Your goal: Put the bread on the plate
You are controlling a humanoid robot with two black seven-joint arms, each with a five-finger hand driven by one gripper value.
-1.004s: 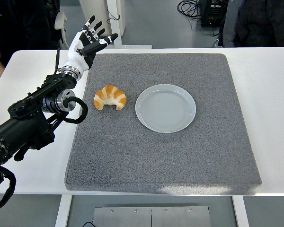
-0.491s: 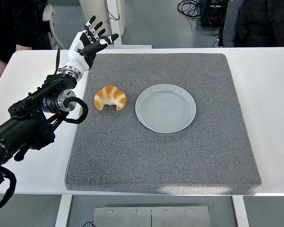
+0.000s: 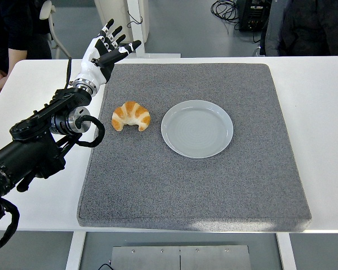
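Left hand (image 3: 106, 52) raised with fingers spread and empty, flaky golden croissant (image 3: 130, 116) below it on coarse grey mat (image 3: 203, 185), smooth round grey plate (image 3: 197, 129) beyond the croissant

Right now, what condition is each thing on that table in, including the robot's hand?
Croissant: lying on the grey mat, left of the plate, not touching it, not held.
Plate: upright on the mat, nothing on it.
Grey mat: flat on the white table.
Left hand: raised near the mat's far left corner, fingers spread, holding nothing.
Right arm: not in view.
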